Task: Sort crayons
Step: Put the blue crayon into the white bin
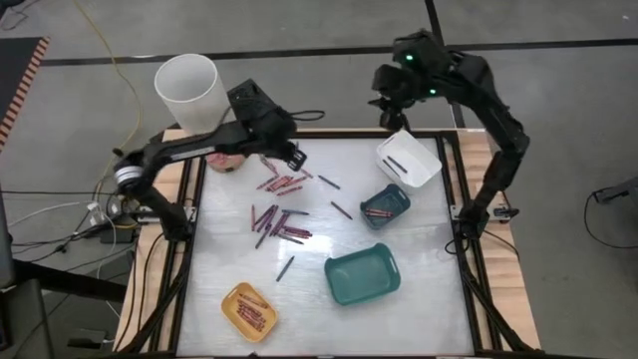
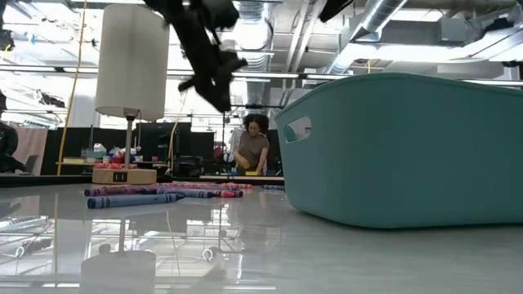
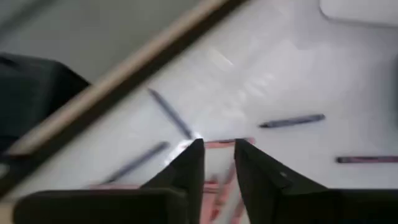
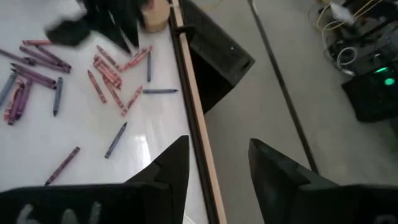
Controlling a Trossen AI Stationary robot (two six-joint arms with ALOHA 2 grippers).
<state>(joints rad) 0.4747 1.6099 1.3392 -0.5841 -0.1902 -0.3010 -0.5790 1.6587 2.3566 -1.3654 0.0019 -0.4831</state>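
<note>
The crayons (image 1: 279,214) lie scattered mid-table, a few already in the yellow tray (image 1: 248,311) and the small teal tray (image 1: 385,205). The left gripper (image 1: 289,155) moves high above the far red cluster, its fingers (image 3: 189,171) parted by a narrow gap with nothing between them. The right gripper (image 4: 214,165) waits beyond the table's far edge near the white tray (image 1: 409,159), open and empty. Risk, as I judge it: with red crayons packed so tightly, closing could pinch two or nudge neighbours away.

White glossy table (image 1: 429,299), scattered crayons (image 1: 279,224), yellow tray (image 1: 248,310), two teal trays (image 1: 362,274), white tray (image 1: 409,159)
</note>
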